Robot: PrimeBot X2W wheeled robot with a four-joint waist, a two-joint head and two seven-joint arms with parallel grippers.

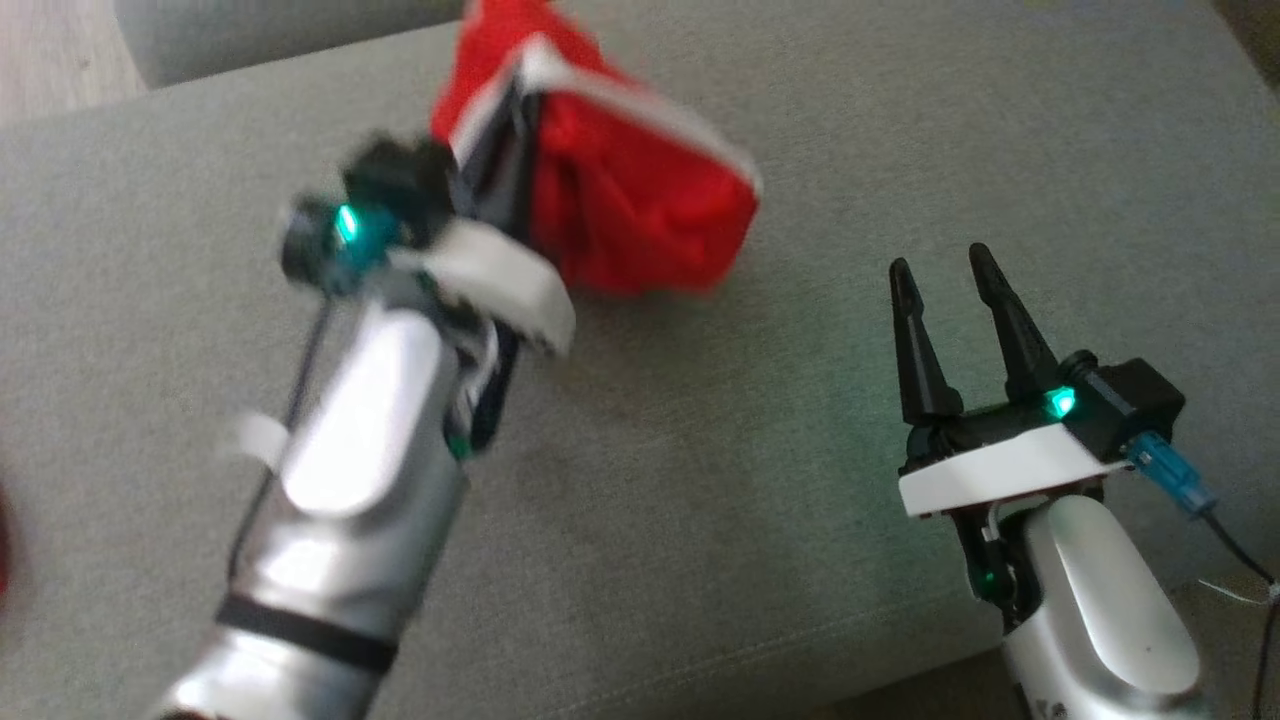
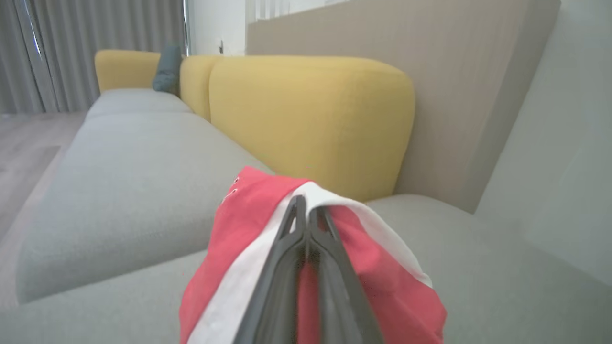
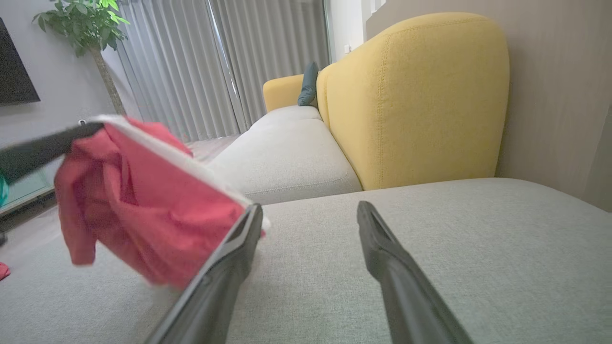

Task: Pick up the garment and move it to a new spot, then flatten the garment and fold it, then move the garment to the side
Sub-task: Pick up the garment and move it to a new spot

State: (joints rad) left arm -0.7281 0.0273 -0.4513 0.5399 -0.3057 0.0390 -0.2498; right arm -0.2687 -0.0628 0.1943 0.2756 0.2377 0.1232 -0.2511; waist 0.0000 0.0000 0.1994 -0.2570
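Observation:
The garment [image 1: 640,190] is red with a white band and hangs bunched above the grey sofa seat [image 1: 700,500], blurred. My left gripper [image 1: 520,100] is shut on it at the white band. In the left wrist view the two dark fingers press together at the band, and the garment [image 2: 239,224] drapes down both sides of the left gripper [image 2: 308,203]. My right gripper [image 1: 940,265] stands open and holds nothing, low over the seat to the right of the cloth. In the right wrist view the garment [image 3: 143,210] hangs at the left, just beyond my right gripper [image 3: 311,210].
Yellow backrests [image 2: 311,124] line the far side of the seat, with a teal cushion [image 2: 167,71] further along. The seat's front edge [image 1: 900,640] runs past my right arm. A plant [image 3: 81,24] and curtains stand beyond. A small red item [image 3: 2,270] lies at the left edge.

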